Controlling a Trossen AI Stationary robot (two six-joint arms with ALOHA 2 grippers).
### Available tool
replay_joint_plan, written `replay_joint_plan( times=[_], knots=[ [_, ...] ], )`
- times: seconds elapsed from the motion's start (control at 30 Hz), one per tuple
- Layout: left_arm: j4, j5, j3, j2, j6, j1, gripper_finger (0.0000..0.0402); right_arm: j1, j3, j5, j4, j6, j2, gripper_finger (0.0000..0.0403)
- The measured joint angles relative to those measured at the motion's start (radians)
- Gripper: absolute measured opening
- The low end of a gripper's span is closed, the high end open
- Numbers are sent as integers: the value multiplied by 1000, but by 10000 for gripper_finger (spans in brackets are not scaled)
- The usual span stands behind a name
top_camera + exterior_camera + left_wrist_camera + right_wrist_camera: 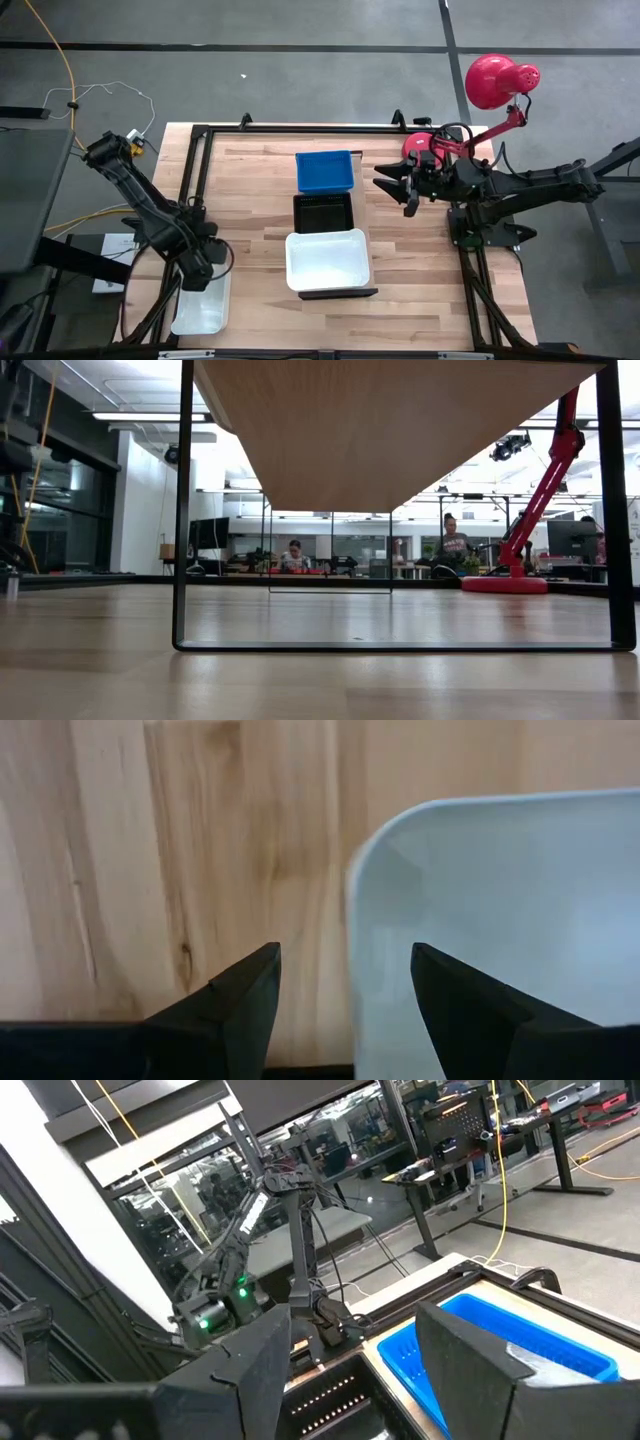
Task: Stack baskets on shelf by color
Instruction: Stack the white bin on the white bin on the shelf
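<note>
Left tool (200, 270), fingers wide astride the rim of a white basket (200, 305) at the worktop's (250, 230) near-left corner, looks set to close and lift, while the right tool (408, 190) waits open near 1 blue (325, 171), 1 black (323, 211) and 1 more white basket (327, 261) on the shelf (400, 430).

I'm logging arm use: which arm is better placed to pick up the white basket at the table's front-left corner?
The left. Its open left gripper already straddles the rim of the white basket, while the right gripper hangs far off beside the blue basket.
</note>
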Motion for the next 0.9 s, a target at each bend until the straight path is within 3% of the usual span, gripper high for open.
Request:
replay_joint_plan(
  times=[0.33,0.9],
  knots=[
    [130,1,-100,0,-12,0,211,0,0,0,0,0,0,204],
    [126,-5,-109,32,49,0,209,0,0,0,-2,-3,0,204]
  ],
)
